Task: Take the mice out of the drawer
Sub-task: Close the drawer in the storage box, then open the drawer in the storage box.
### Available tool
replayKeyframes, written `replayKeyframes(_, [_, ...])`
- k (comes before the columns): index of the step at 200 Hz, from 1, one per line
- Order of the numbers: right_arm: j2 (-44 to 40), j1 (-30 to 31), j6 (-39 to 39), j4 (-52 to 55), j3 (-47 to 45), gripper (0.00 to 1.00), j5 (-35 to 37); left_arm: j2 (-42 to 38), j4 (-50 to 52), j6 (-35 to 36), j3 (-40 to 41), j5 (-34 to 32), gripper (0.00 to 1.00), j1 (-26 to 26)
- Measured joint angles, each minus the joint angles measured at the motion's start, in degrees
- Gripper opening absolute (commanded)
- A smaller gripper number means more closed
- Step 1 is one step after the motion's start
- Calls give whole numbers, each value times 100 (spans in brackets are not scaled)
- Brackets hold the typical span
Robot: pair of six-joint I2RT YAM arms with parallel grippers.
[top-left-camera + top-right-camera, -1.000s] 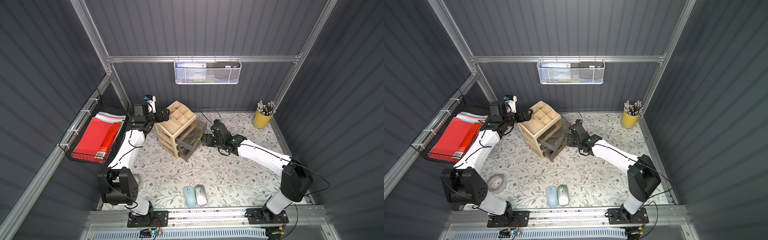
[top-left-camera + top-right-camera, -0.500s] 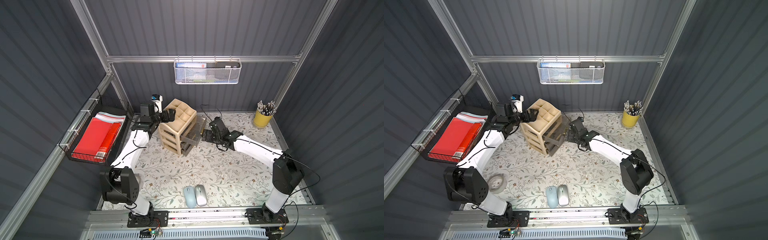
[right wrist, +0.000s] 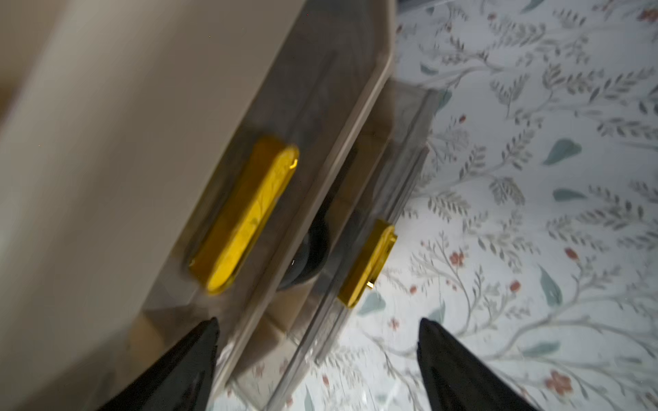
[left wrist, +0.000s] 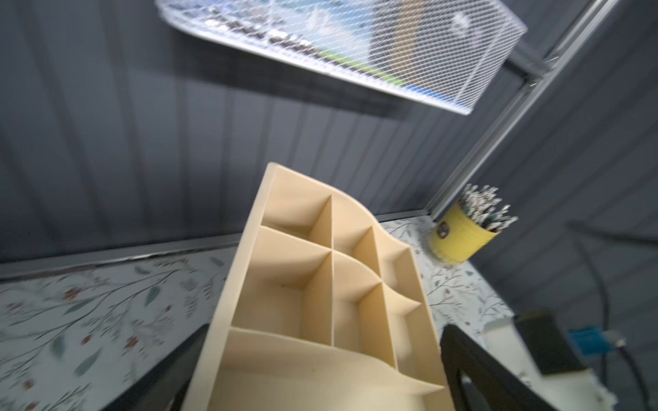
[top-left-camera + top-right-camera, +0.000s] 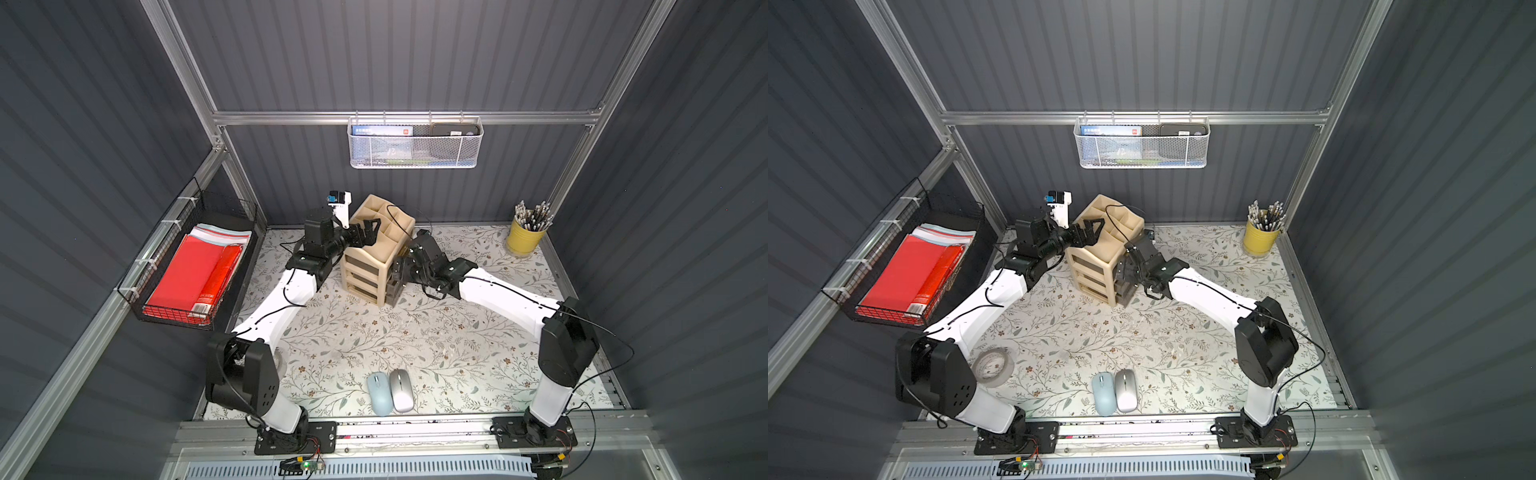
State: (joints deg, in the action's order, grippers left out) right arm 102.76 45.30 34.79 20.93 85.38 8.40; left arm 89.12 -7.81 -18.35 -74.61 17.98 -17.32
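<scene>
Now drawer unit [image 5: 365, 266] sits swung rearward, drawers less extended; left jaws apart astride its top, right jaws apart at drawer fronts; dark mouse [image 3: 311, 249] apparently still inside.

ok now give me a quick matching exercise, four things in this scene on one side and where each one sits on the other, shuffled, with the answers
Things:
1 pale blue mouse
2 yellow cup
3 white mesh basket
4 tape roll

Places:
a hung on the back wall
b far right corner of the table
c front left of the table
d front middle, beside the silver mouse

Pairs: 1-d, 2-b, 3-a, 4-c
</scene>
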Motion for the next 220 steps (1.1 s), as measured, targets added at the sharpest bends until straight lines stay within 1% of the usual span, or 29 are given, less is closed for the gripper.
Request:
replayKeyframes(35, [66,107,-9,356,26,93,-2,20,-164,-31,0,-24,99,-87])
replayKeyframes(62, [-59,146,-9,278,-170,93,39,42,-72,9,-81,-20,99,-131])
replayKeyframes(78, [-385,129,-15,37,-601,93,0,50,116,9,-216,-4,99,-280])
replayKeyframes(100, [-1108,35,-52,-306,-1296,93,-4,50,258,2,-334,109,99,-542])
replayKeyframes(124, [-1768,-192,-74,-468,-1665,93,-13,50,302,-39,-356,275,99,-623])
replayKeyframes(144, [-2116,-428,-94,-767,-1764,94,-24,50,398,-155,-297,437,99,-514])
replayKeyframes(164, [-2369,-625,-140,-953,-1880,94,-26,52,570,-299,31,627,99,-313])
replayKeyframes(167, [-2393,-649,-140,-962,-1899,94,-26,57,568,-417,96,713,99,-280])
replayKeyframes(195, [-2430,-809,-177,-981,-2063,94,-70,33,358,-581,275,927,99,37])
replayKeyframes(204, [-2422,-844,-179,-977,-2144,94,-79,31,321,-621,310,977,97,131])
replayKeyframes(220, [-2417,-890,-179,-970,-2297,94,-90,26,251,-675,352,1067,88,295])
